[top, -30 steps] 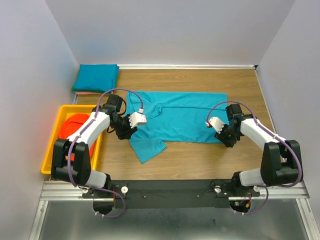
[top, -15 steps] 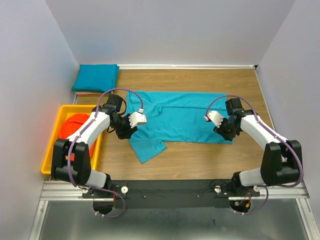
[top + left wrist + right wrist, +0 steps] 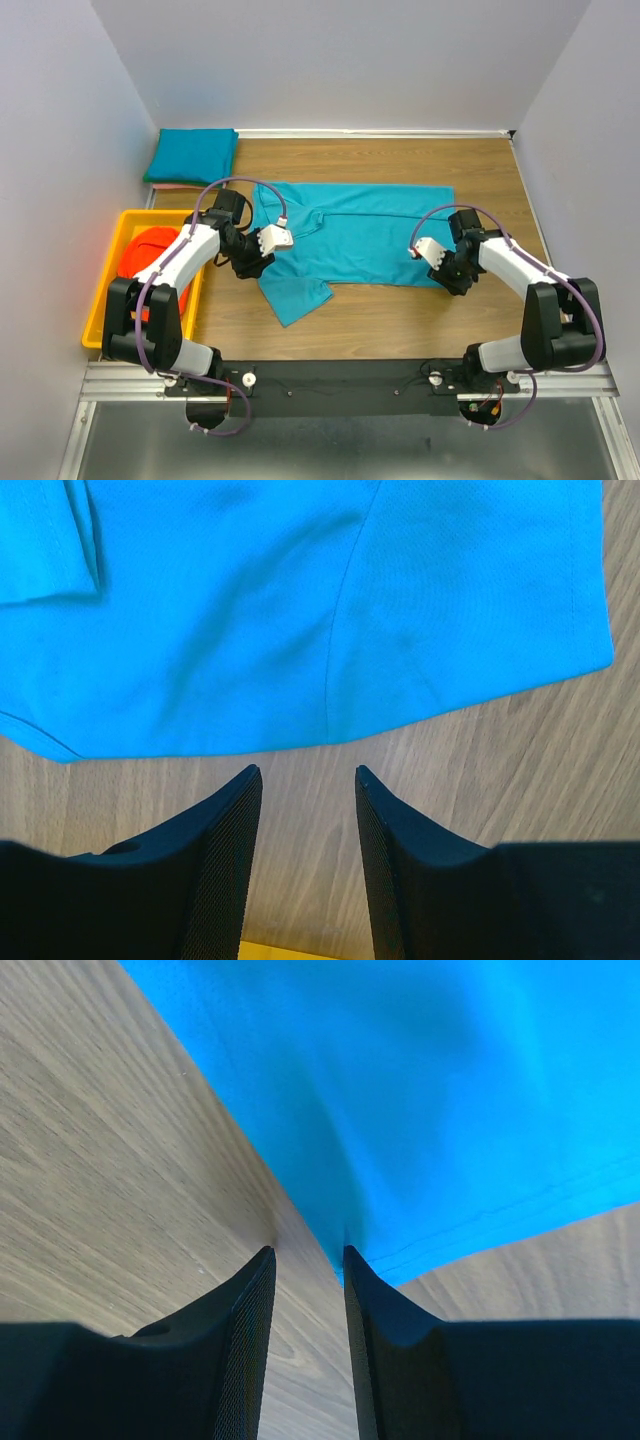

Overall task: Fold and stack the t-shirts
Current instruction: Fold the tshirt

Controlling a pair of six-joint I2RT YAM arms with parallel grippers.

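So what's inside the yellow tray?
Orange-red cloth, likely a t-shirt, lies bunched in the yellow tray. The left arm covers part of it, and anything beneath the cloth is hidden.

Left arm (image 3: 186,255) and right arm (image 3: 516,263) bend low, left gripper (image 3: 308,774) and right gripper (image 3: 309,1251) both parted (tips down)

White shells (image 3: 185,255), black joints (image 3: 232,243), black mesh-faced tool fingers (image 3: 215,870), purple cables (image 3: 235,181) looping at nine and three o'clock.
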